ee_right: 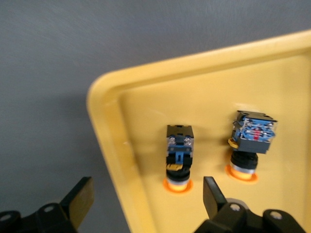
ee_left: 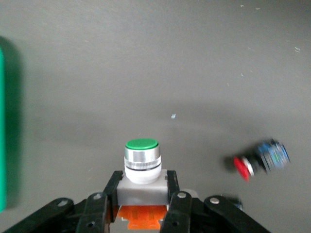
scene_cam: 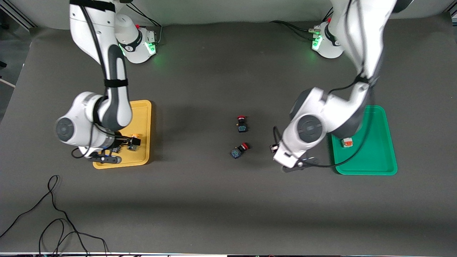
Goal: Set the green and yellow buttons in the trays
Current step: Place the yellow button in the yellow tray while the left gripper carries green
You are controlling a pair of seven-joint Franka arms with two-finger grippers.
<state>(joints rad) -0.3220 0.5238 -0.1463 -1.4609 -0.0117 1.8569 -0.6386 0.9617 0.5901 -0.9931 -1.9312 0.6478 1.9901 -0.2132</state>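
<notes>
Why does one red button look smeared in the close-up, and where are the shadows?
In the left wrist view the red button on the mat is blurred, while the green button held in the left tool looks sharp. In the front view, the arms cast soft shadows on the table and the green tray.

Left hand point(ee_left: 142, 206): seen at the lower edge of the frame, fingers point(ee_left: 175, 204) closed on a button.
Held button point(ee_left: 142, 167): green cap, silver collar, white-grey body, orange section below; held upright.
Red-capped switch point(ee_left: 261, 159): laid on its side at the right of the frame, blurred.
Green tray point(ee_left: 2, 131): only an edge shown at the left border.
Counter point(ee_left: 160, 63): dark grey, speckled.
</notes>
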